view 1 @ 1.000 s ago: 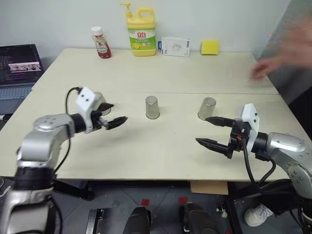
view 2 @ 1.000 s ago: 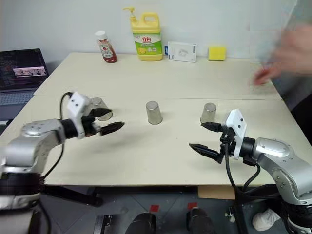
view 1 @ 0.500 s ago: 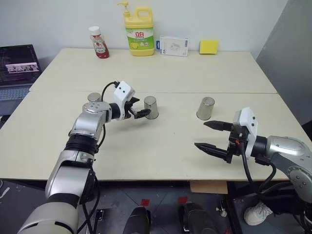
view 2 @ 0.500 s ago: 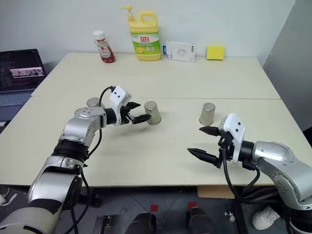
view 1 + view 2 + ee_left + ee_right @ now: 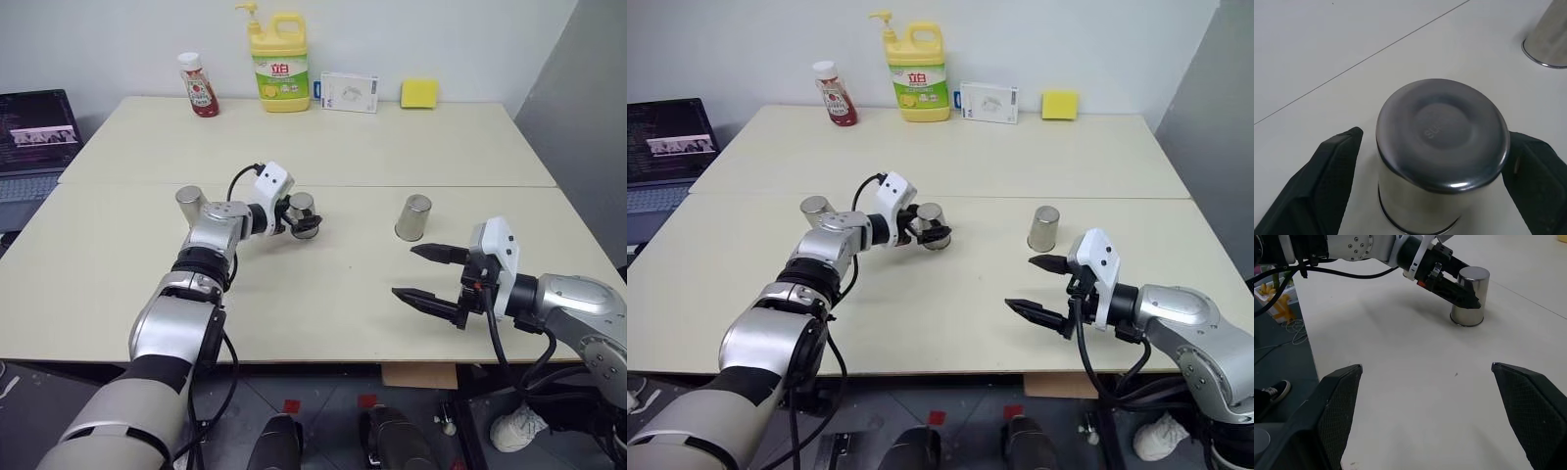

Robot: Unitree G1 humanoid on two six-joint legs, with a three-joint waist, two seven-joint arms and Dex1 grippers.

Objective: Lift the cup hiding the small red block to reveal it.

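**Left gripper straddles the middle cup, not yet clamped**

Three small silver-grey metal tumblers stand upside down in a row across the middle of the pale wooden table (image 5: 411, 147). The middle cup (image 5: 303, 214) sits just left of centre in the left eye view, with the left gripper (image 5: 299, 217) around it. In the left wrist view its two black fingers (image 5: 1332, 176) flank the cup's wall, one on each side. A thin gap shows at either side, so the jaws look spread around the cup rather than pressed onto it. Whether they touch the metal cannot be told.

The cup stands upright, closed base up, its long axis vertical and across the gripper's nearly level reach. It lies straight ahead of the left hand, between the fingers. The small red block is presumably under one of the cups.

The right gripper (image 5: 431, 274) hangs at the lower right of the frame, fingers spread wide and holding nothing. It is well apart from the middle cup and nearer the right-hand cup (image 5: 413, 216). The left-hand cup (image 5: 188, 204) stands beside the left forearm.

The left arm is plainly the one placed for the lift: the likely next step is to close on the wall, then raise the cup straight up
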